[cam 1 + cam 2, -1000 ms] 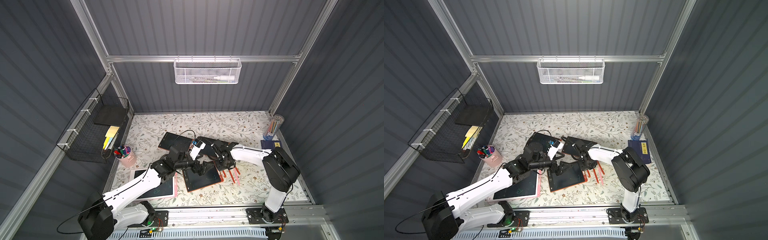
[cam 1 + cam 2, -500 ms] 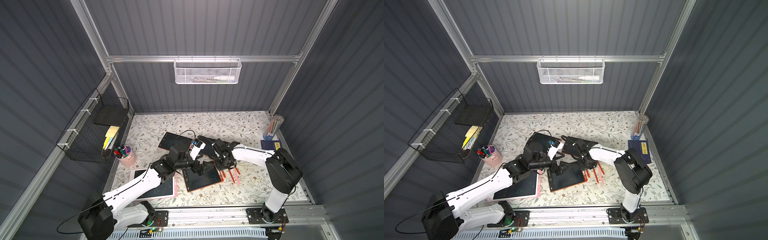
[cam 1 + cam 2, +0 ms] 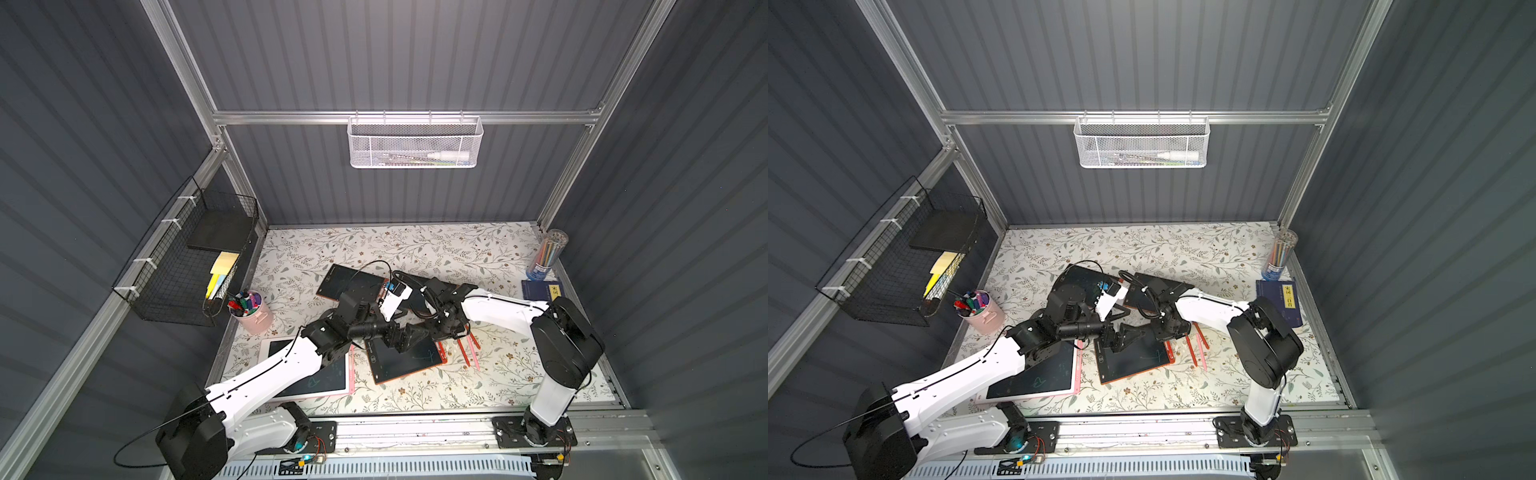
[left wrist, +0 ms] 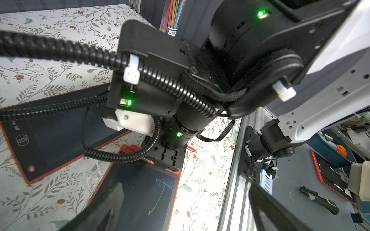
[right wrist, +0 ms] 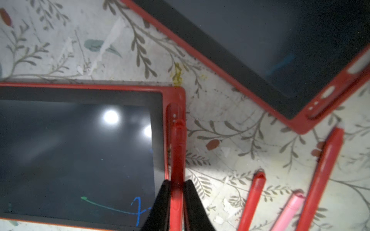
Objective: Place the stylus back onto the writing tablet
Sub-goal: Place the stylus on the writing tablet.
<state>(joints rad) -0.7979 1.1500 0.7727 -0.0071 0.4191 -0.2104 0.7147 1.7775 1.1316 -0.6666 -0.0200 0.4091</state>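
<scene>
Tabletop is crowded, so look wide first. A pink-framed tablet lies near-left, partly under the left arm. The orange-red writing tablet lies centre-near, flat, w/ scribbles on its screen. Two dark tablets sit farther back, and one of them, red-framed, has a corner close to the writing tablet's far-right corner w/o touching it. Left claw hangs above the far end of the writing tablet, spread wide and carrying nothing. It isn't pinning the tablet down, as far as the views show. Right claw is clenched on the back half of the red stylus. The stylus lies along the tablet's right edge, directly over the holder groove, tip toward the groove's far end. Whether it's clicked in or just resting on top, you can't tell from here. By my read the task is mostly done: pick-up and line-up are finished. What's left is pressing it down flush, letting go and backing off. Obstacles are small. Three spare pens, two red and one pink, lie just right of the tablet beside the right claw, so you could knock them when pulling out. Also, w/ nothing bracing the tablet, it may slide when you push.
</scene>
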